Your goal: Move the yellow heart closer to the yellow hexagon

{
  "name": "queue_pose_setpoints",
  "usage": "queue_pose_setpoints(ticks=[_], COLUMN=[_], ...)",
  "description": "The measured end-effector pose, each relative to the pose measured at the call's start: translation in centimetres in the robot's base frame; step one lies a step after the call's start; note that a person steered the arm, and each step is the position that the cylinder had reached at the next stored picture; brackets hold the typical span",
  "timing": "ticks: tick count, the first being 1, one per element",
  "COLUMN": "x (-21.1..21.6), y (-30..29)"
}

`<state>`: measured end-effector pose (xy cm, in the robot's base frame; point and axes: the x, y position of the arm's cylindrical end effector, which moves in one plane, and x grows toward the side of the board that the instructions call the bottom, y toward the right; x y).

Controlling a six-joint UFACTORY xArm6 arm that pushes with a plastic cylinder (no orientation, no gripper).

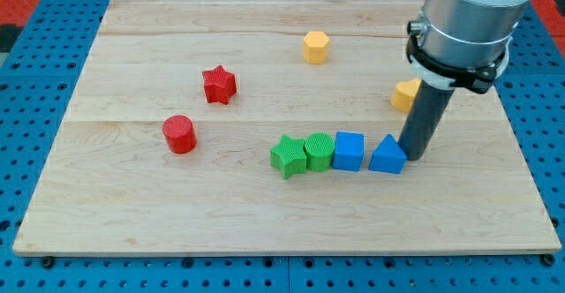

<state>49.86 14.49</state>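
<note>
The yellow hexagon (315,46) sits near the view's top, right of centre. The yellow heart (405,94) lies at the right, partly hidden behind my rod. My tip (412,156) rests on the board just below the yellow heart and right next to the blue triangle (387,155), at its right side. The heart is about a hundred pixels right of and below the hexagon.
A row of blocks lies left of my tip: blue triangle, blue cube (349,150), green cylinder-like block (319,152), green star (287,156). A red star (218,85) and a red cylinder (179,134) sit at the left. The wooden board (132,214) ends near the right.
</note>
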Motion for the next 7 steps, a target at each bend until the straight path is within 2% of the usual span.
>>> queue_pose_setpoints(ticks=[2,4,5,6,7], x=[0.0,-0.1,-2.4,-6.6,-9.8], y=[-2.9,2.1,4.5,5.3,2.9])
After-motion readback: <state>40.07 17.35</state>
